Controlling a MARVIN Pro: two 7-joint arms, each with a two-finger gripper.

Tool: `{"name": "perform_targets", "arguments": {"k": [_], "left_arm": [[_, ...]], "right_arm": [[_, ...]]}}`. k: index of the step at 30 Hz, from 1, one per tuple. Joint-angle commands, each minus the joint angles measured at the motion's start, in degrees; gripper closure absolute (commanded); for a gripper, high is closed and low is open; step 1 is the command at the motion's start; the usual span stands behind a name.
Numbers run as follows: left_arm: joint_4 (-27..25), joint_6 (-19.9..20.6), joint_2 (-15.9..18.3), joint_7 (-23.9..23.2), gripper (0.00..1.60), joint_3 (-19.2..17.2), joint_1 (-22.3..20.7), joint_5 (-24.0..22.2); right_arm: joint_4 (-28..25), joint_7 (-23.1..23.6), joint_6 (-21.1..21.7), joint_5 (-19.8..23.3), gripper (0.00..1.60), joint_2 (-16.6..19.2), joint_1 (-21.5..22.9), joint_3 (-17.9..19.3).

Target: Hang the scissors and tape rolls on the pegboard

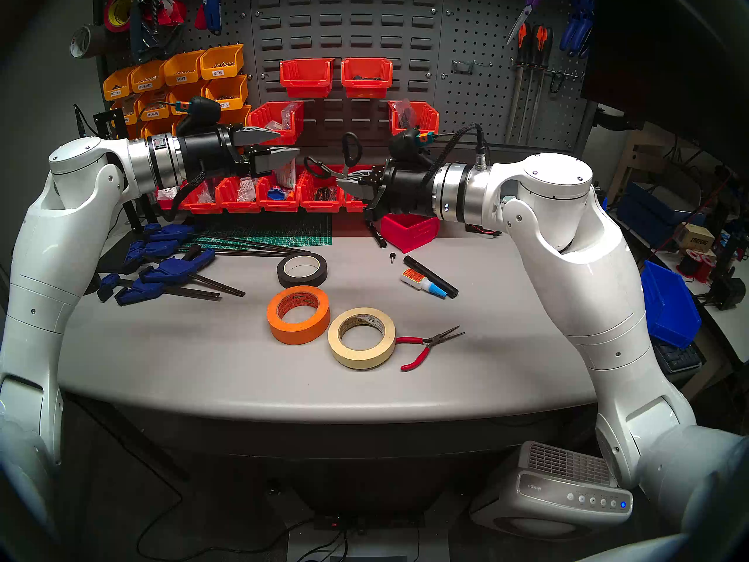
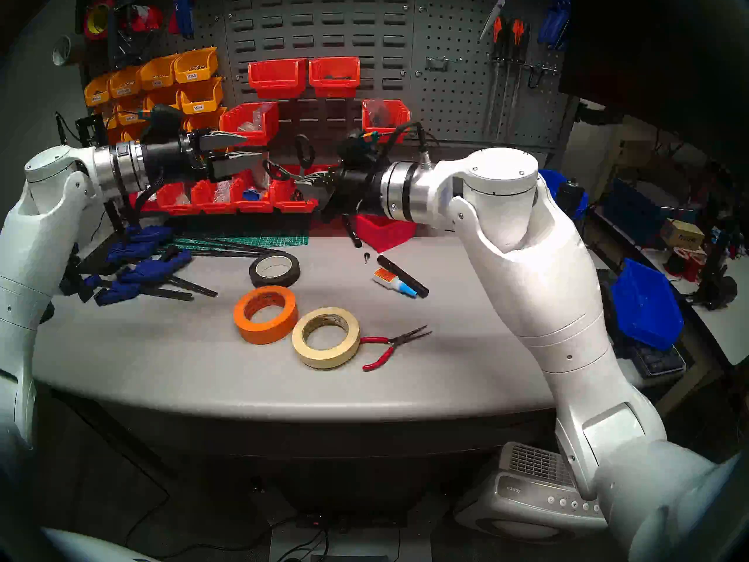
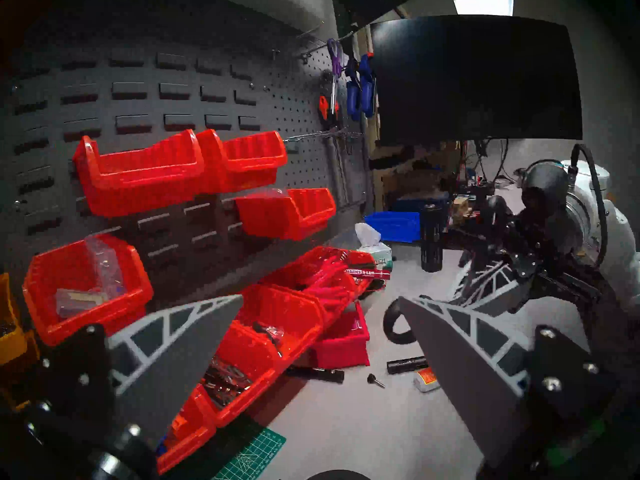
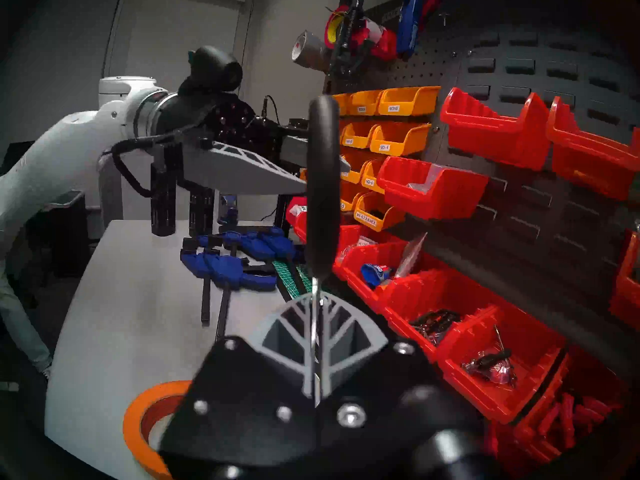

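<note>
Fingers of my left gripper (image 1: 283, 145) stood apart, holding nothing. To its right, my right gripper (image 1: 352, 180) pinched the scissors (image 1: 338, 159) by the blades, black loops up. I judged I should carry them slowly right to a pegboard (image 1: 478, 99) hook, one loop facing it.

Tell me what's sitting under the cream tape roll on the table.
The cream tape roll lies flat on the grey table; bare tabletop shows through its core. The red-handled pliers lie beside it, seemingly touching. Anything beneath the ring itself is hidden.
</note>
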Motion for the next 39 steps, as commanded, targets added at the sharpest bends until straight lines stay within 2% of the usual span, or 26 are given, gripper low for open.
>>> {"name": "perform_targets", "arguments": {"k": [1,11,15,21,32,39], "left_arm": [[-2.5,-1.3,-4.3,6.6,0.0,-6.7,2.3,-2.9],[-5.8,-5.5,-12.1,17.0,0.0,-12.2,9.1,-4.6],[-8.2,-7.8,-15.1,20.9,0.0,-13.6,12.8,-4.6],[-12.1,-11.9,-19.4,26.9,0.0,-15.0,18.2,-3.5],[-17.3,-17.7,-24.6,35.2,0.0,-15.7,25.0,-0.3],[-18.4,-19.0,-26.4,38.1,0.0,-15.7,26.6,0.5]], "right_arm": [[-2.8,-0.7,-1.9,3.8,1.6,-0.3,-3.2,6.9],[-4.1,-1.4,-4.4,10.6,1.6,-2.6,-9.0,16.7],[-4.3,-1.6,-5.9,14.1,1.6,-4.8,-11.6,20.5],[-4.0,-1.7,-7.3,19.3,1.6,-8.9,-14.4,23.9],[0.4,-3.2,-10.3,28.2,1.6,-15.8,-14.9,29.1],[4.7,-3.4,-11.9,31.3,1.6,-17.4,-12.5,30.8]]}}
